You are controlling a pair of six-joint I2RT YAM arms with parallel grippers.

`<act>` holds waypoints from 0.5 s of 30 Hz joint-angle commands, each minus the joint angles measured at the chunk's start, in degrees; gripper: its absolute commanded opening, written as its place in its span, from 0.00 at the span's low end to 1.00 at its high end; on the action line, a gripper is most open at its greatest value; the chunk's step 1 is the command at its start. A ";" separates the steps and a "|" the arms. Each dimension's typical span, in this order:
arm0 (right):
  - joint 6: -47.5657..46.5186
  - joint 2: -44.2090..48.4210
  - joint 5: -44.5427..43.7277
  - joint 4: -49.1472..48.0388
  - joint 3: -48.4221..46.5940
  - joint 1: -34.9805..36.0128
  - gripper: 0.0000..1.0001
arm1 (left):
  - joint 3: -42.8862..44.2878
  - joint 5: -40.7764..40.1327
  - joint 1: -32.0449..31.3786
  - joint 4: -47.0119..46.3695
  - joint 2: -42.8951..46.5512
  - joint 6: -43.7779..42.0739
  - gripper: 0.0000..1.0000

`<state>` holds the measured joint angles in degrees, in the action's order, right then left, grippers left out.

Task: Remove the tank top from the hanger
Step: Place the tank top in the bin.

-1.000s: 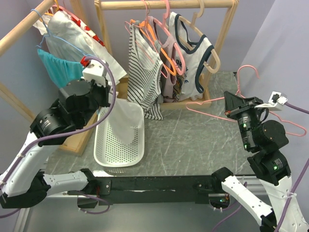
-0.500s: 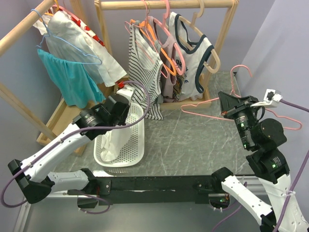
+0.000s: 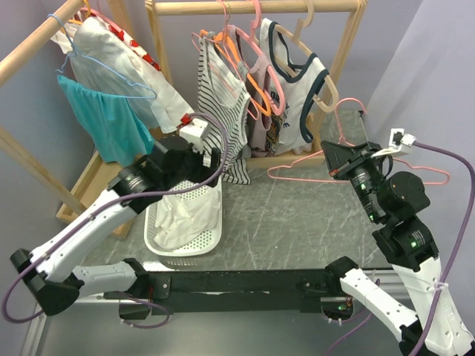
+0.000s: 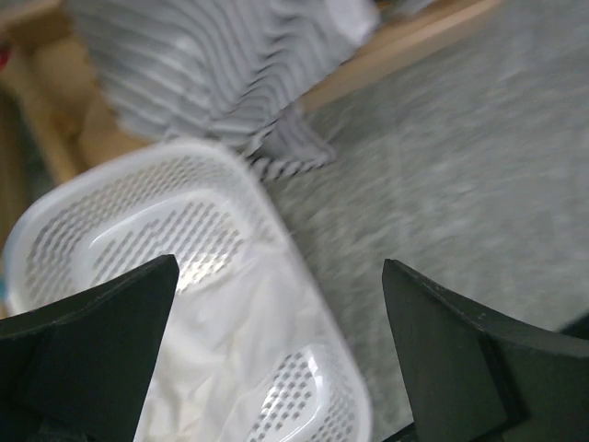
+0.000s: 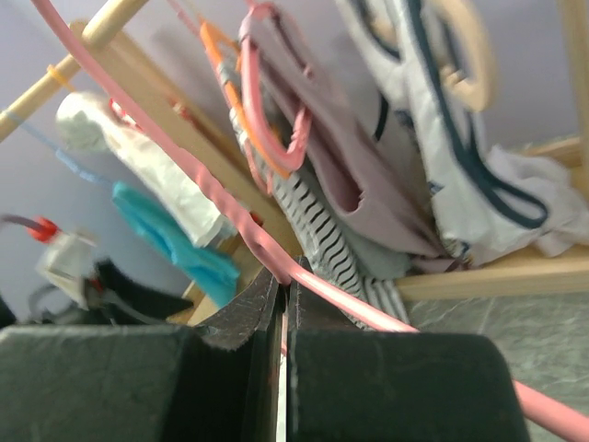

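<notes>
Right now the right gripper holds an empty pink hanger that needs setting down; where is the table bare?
Bare: the grey tabletop between the white basket and the right gripper, forward to the near edge. Crowded: the back, under tops hanging on the clothes rack.

At the left edge of the table (image 3: 297,215), the tank top (image 3: 182,215) lay in the basket (image 3: 208,236); the hanger (image 5: 213,198) hung above the right edge.

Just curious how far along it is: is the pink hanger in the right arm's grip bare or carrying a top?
Bare: the pink hanger shows only wire; a white garment lies in the basket.
</notes>
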<state>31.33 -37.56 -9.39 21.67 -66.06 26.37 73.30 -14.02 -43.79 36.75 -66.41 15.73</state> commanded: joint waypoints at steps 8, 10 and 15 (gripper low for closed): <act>9.61 -3.92 19.57 -5.76 -0.56 -0.09 0.00 | -5.09 38.88 -0.07 -34.19 0.24 -2.81 0.99; 10.50 -4.89 21.16 -6.81 -0.38 -0.09 0.00 | -5.62 43.80 -0.07 -36.04 -0.64 -2.28 0.99; 13.84 -6.29 25.11 -9.97 1.37 -1.58 0.00 | -7.02 51.71 -0.15 -38.24 -1.26 0.53 0.99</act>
<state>40.69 -42.94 9.82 18.63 -65.78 26.06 66.76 26.39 -43.72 5.32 -68.58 14.11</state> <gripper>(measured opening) 0.031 0.995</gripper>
